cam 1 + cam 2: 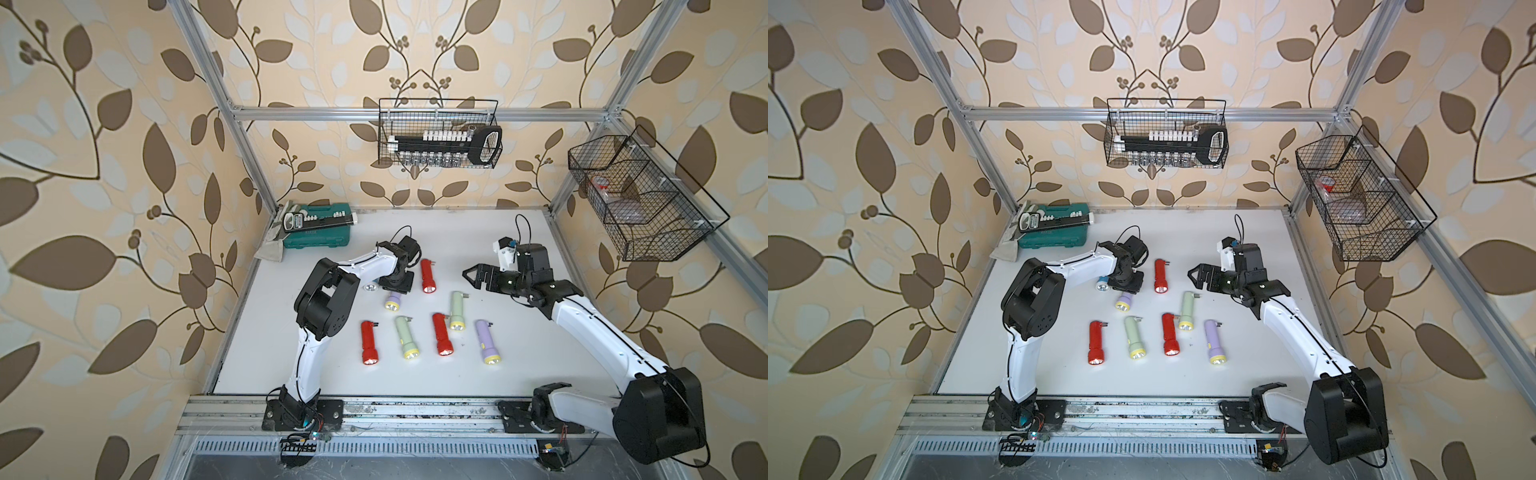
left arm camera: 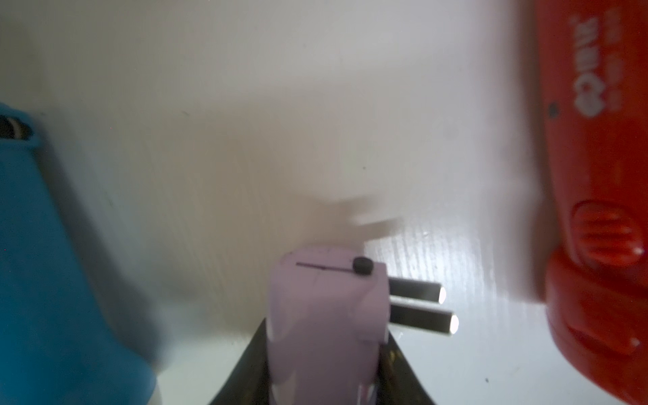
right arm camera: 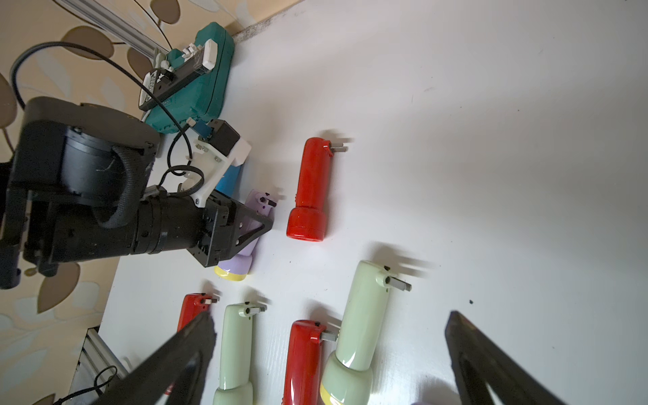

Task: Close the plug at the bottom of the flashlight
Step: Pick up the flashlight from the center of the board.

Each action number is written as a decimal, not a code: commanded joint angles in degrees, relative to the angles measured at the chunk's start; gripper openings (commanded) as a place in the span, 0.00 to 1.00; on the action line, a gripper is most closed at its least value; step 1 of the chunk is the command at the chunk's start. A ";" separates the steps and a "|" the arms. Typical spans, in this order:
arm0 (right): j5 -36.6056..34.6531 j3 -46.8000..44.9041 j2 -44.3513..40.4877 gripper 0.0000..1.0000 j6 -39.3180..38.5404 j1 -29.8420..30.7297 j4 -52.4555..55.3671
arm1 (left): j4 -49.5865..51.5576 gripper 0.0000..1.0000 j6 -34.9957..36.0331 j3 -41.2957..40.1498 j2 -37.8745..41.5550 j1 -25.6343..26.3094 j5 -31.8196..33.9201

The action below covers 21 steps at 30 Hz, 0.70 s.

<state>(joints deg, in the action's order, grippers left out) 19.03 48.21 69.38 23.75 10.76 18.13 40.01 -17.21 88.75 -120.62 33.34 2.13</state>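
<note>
A purple flashlight (image 1: 392, 301) (image 1: 1123, 302) with a yellow head lies on the white table. My left gripper (image 1: 397, 284) (image 2: 322, 350) comes down over its body. In the left wrist view the purple flashlight (image 2: 322, 315) fills the gap between the black jaws, which press both its sides. Its plug (image 2: 417, 305) sticks out sideways from the bottom end, two metal prongs folded out. My right gripper (image 1: 471, 276) (image 3: 331, 326) hovers open and empty to the right, above the table.
A blue flashlight (image 2: 52, 263) (image 1: 1101, 284) lies close on one side of the left gripper and a red flashlight (image 1: 428, 276) (image 2: 596, 210) on the other. Several more flashlights lie nearer the front. A teal tool case (image 1: 318, 230) sits at the back left. Wire baskets (image 1: 438, 133) hang on the frame.
</note>
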 commanded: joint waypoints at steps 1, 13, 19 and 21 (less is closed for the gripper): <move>-0.25 -0.14 -1.01 0.98 -0.37 0.22 -0.09 | -1.21 0.21 -0.09 0.15 0.10 0.22 -0.72; -1.91 4.37 1.78 0.98 1.55 1.71 -0.35 | -7.71 0.00 1.98 -1.03 11.57 0.22 -1.27; -3.86 7.65 3.20 0.98 0.50 2.95 0.71 | -16.26 0.00 4.59 -6.14 19.03 0.08 -8.31; -4.42 8.19 3.07 0.98 0.31 3.31 0.81 | -19.55 0.00 1.60 -8.59 21.56 0.20 -9.13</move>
<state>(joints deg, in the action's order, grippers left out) 16.58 54.30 72.10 24.56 13.52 17.98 27.09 -15.38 82.70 -103.79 33.34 -2.13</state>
